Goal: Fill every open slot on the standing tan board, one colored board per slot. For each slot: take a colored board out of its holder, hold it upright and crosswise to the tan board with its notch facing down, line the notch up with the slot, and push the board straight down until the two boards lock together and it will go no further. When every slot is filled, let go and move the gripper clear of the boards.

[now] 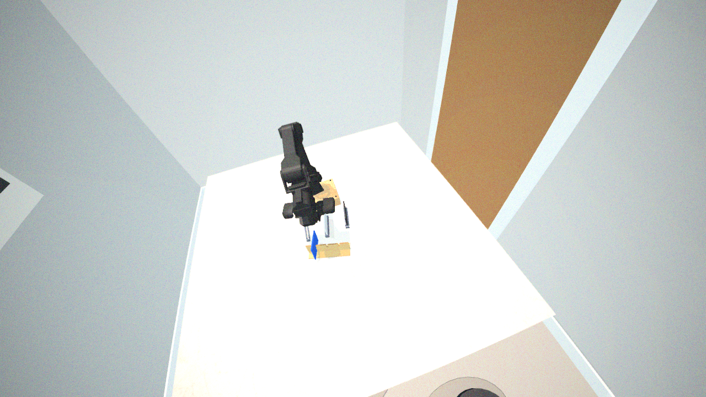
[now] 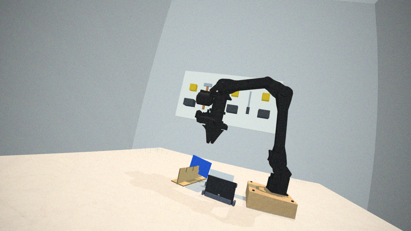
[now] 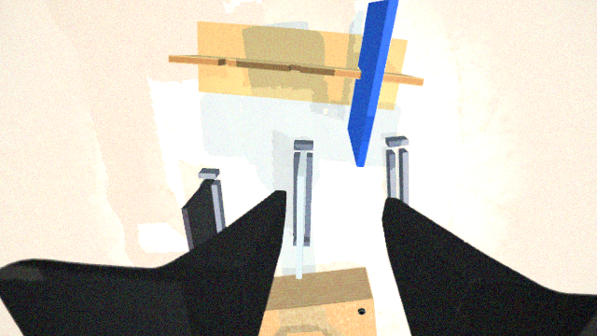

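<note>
Robot's base block (image 1: 337, 201) (image 2: 271, 204) (image 3: 322, 290), toward worktop's (image 1: 370, 276) (image 2: 94, 183) back edge: wood, fine-grained, matt. Arm (image 1: 292, 165) (image 2: 281, 120): matt black, smooth.
</note>
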`<action>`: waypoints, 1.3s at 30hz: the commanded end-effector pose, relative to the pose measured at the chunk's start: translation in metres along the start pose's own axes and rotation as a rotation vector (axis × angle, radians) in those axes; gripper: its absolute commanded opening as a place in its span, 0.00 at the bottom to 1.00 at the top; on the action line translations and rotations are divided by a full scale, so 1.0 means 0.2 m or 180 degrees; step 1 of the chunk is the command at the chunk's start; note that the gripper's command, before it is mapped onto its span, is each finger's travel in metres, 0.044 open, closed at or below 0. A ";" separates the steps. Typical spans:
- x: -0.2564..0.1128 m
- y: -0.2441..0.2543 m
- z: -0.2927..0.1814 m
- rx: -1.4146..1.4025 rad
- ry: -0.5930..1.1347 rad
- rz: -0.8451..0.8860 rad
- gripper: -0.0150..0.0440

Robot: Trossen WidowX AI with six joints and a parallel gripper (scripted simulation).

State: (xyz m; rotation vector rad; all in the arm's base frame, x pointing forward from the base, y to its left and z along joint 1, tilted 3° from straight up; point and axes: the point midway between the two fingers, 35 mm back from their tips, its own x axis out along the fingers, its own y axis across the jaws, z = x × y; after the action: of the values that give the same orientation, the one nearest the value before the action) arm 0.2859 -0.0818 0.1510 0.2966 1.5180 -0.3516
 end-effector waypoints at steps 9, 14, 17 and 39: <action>-0.02 0.06 -0.54 -0.0120 0.0179 0.0003 0.57; 0.06 0.06 -0.53 -0.0120 0.0178 0.0003 0.57; 0.23 0.06 -0.54 -0.0120 0.0178 0.0003 0.57; 0.45 0.06 -0.56 -0.0120 0.0179 0.0002 0.57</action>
State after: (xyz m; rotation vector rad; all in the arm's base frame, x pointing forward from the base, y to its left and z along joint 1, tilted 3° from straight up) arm 0.1916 -0.0298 0.0619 0.2755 1.5676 -0.3202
